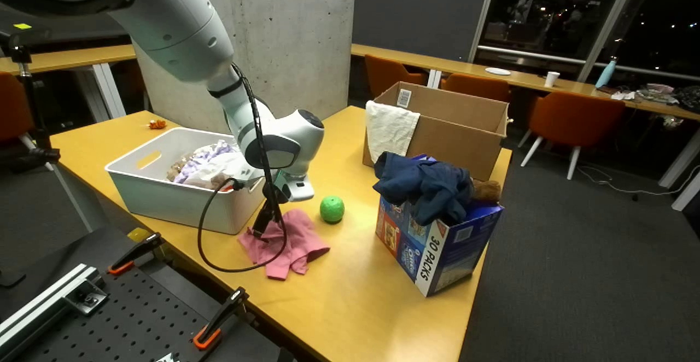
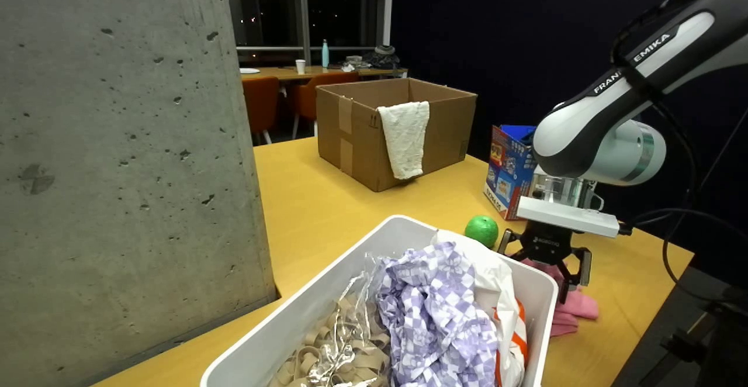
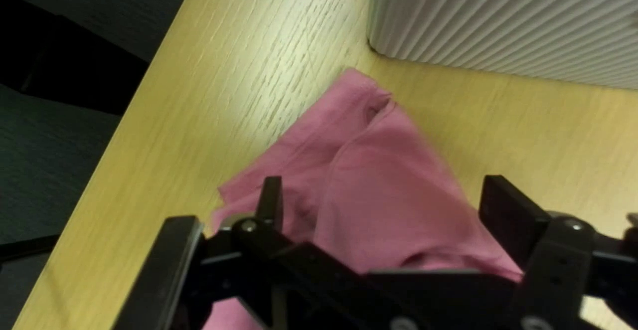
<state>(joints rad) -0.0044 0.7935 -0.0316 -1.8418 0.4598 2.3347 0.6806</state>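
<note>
In an exterior view, lower middle: white bin point(image 2: 403, 238) holding checked fabric point(image 2: 435, 311) and tan strips point(image 2: 345, 349). Wrist view: gripper point(image 3: 386, 208) spread over pink cloth point(image 3: 374, 185), mid-frame; visible corner points up-frame, long axis unclear.

The hand point(image 3: 385, 210) points downward, its two fingers point(image 3: 509, 215) spread wide with a gap between them. Above the hand sits the rounded, pale wrist point(image 1: 305, 139), and from farther up the arm point(image 1: 178, 36) slopes down to it, bent where the two meet.
</note>
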